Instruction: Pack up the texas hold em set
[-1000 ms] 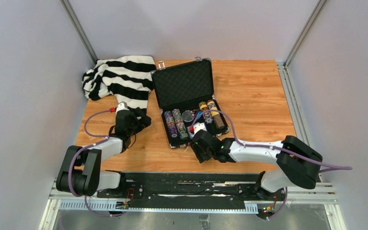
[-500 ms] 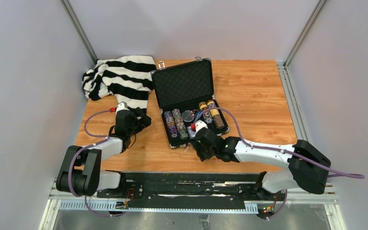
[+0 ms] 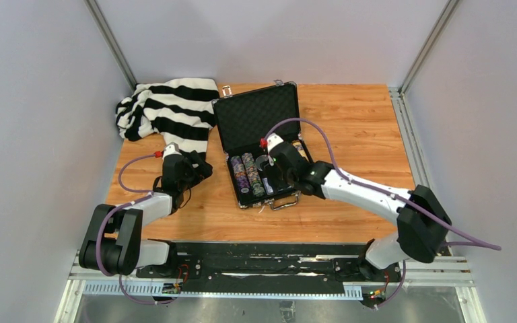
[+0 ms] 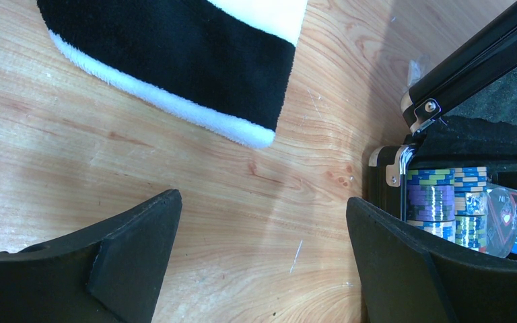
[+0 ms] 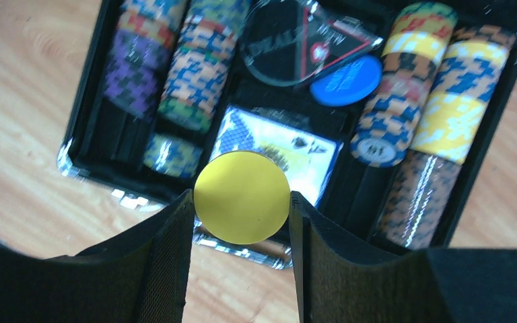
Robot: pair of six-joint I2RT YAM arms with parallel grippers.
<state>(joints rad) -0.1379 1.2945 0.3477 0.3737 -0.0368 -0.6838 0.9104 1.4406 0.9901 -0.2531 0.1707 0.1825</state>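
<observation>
The black hard case (image 3: pixel 256 121) lies open on the table, its foam-lined lid leaning back. Its tray holds multicoloured chip rows (image 5: pixel 195 74), a card box (image 5: pixel 276 151), a blue disc (image 5: pixel 345 79), a clear disc (image 5: pixel 276 47) and a dark triangle (image 5: pixel 330 40). My right gripper (image 5: pixel 242 202) is shut on a yellow disc (image 5: pixel 242 196) and holds it above the case's near edge; in the top view it hangs over the tray (image 3: pixel 284 176). My left gripper (image 4: pixel 262 229) is open and empty over bare wood, left of the case (image 4: pixel 404 155).
A black-and-white striped cloth (image 3: pixel 168 111) lies at the table's back left, its corner also in the left wrist view (image 4: pixel 175 60). The case's metal handle (image 3: pixel 284 202) sticks out toward the near edge. Bare wood (image 3: pixel 357 128) lies right of the case.
My right gripper has moved from the table in front of the case up and back over the tray, carrying the yellow disc. The left arm has not moved.
</observation>
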